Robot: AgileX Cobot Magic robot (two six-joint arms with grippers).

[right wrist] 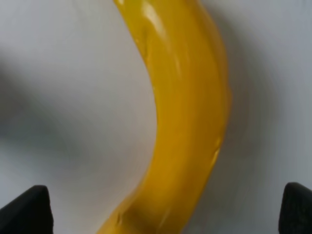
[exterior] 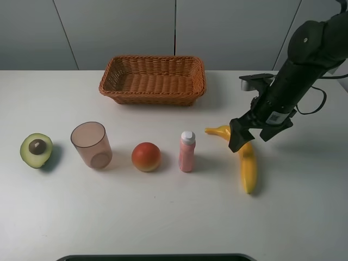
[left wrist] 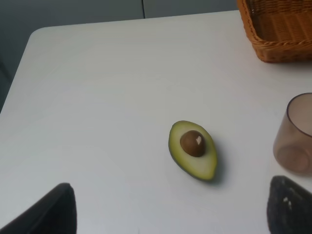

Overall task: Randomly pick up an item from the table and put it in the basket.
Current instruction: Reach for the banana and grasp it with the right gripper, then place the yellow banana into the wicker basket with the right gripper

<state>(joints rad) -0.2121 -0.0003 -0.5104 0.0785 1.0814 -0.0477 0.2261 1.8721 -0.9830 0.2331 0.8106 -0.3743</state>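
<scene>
Covering the banana (exterior: 248,163) just behind its stem end, the right gripper (exterior: 250,140) stands spread wide astride it in the high view. The long, glossy yellow fruit lies on the white table (exterior: 163,217), right of the pink bottle (exterior: 187,151) and well apart from the basket (exterior: 153,80). The left wrist view crops the left gripper (left wrist: 170,209) to two dark tips, far apart, near a halved avocado (left wrist: 193,150). The right wrist view shows the banana blurred, both ends cut off, between widely parted fingertips (right wrist: 27,209).

The yellow banana (right wrist: 190,122) lies on the white table (right wrist: 58,97) between the spread fingertips (right wrist: 27,212) of the hand (right wrist: 161,210).
</scene>
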